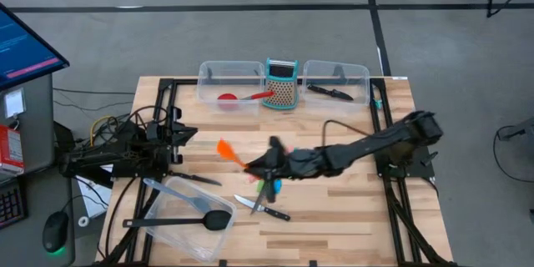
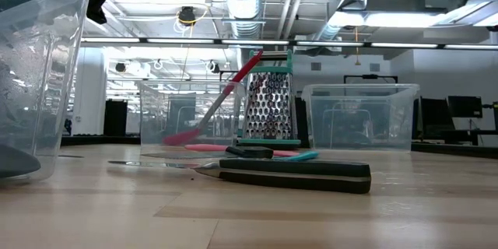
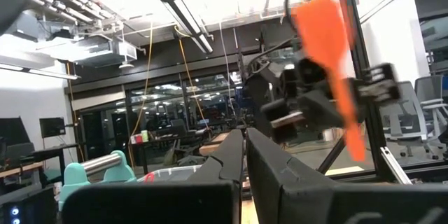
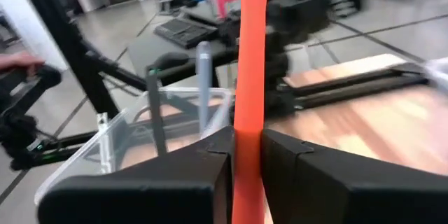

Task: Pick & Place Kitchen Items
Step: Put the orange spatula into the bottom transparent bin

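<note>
My right gripper [image 1: 260, 167] reaches to the table's middle and is shut on an orange spatula [image 1: 228, 150]. The spatula also shows in the left wrist view [image 3: 327, 49]. Under the gripper lie green and pink spatulas [image 1: 269, 188] and a black-handled knife [image 1: 265, 209], flat on the wood. A red spoon [image 1: 238, 98] leans in the far left tub [image 1: 227, 73]. A black knife [image 1: 330, 92] lies in the far right tub [image 1: 338, 72]. A black spoon [image 1: 179, 222] and a grey-blue spoon [image 1: 158, 188] lie in the near tub [image 1: 193, 246]. My left gripper [image 1: 190, 137] waits shut at the left. My right gripper pinches the orange spatula's handle [image 4: 246, 112] between its two fingers, which come roughly level from the table's right and lie along the handle. The spatula sticks out ahead of the fingers toward the table's left, blade [image 1: 224, 147] foremost, lifted clear of the table.
A teal-framed metal grater [image 1: 282, 84] stands between the two far tubs. Black frame rails [image 1: 164, 92] run along the table's left and right sides. Bare wood lies at the near right [image 1: 350, 217]. A desk with a monitor [image 1: 25, 46] stands off the left edge.
</note>
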### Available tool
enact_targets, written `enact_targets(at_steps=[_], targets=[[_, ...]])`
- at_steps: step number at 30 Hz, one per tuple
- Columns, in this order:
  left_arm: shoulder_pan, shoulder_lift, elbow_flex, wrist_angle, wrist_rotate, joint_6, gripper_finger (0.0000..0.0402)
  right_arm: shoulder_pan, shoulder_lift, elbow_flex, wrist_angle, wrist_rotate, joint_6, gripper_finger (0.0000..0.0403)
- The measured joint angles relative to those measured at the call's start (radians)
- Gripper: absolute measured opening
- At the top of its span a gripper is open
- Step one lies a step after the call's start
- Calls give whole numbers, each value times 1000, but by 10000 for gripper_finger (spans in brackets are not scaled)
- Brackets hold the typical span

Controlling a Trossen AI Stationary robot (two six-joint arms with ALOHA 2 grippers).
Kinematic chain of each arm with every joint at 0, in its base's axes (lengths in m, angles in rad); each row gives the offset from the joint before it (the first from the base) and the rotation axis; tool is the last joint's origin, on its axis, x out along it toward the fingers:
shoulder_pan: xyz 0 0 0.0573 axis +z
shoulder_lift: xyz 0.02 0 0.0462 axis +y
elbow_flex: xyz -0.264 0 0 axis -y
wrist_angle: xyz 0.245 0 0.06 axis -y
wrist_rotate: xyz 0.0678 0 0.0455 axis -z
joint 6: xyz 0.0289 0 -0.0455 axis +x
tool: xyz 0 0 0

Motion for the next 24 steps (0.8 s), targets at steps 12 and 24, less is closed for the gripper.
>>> enact_targets(at_steps=[12, 24], targets=[[0, 0, 0, 0, -4, 0, 3, -40, 356, 436, -53, -259, -45, 37], [0, 0, 0, -1, -3, 0, 3, -25, 606, 676, -57, -439, 87, 38]])
